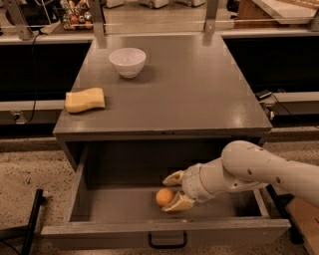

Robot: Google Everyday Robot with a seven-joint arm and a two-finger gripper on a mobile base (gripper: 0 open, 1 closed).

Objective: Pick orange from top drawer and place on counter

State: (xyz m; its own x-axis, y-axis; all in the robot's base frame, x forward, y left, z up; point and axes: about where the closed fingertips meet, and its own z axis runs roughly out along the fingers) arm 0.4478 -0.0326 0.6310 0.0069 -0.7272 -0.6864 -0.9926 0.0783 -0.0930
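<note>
The orange (164, 196) lies on the floor of the open top drawer (114, 204), near its middle. The drawer is pulled out below the counter (189, 94) and has a black loop handle (167, 242) on its front panel. My gripper (174, 191) reaches into the drawer from the right on a white arm (259, 174). Its tan fingers stand apart, one finger (173, 178) above and behind the orange and the other (178, 203) right beside it at the front. The orange rests on the drawer floor at the fingertips.
A white bowl (127, 61) stands at the back left of the counter. A yellow sponge (85, 99) lies near the counter's left edge. Metal posts (211, 15) rise behind the counter. A black bar (31, 224) leans on the floor at the left.
</note>
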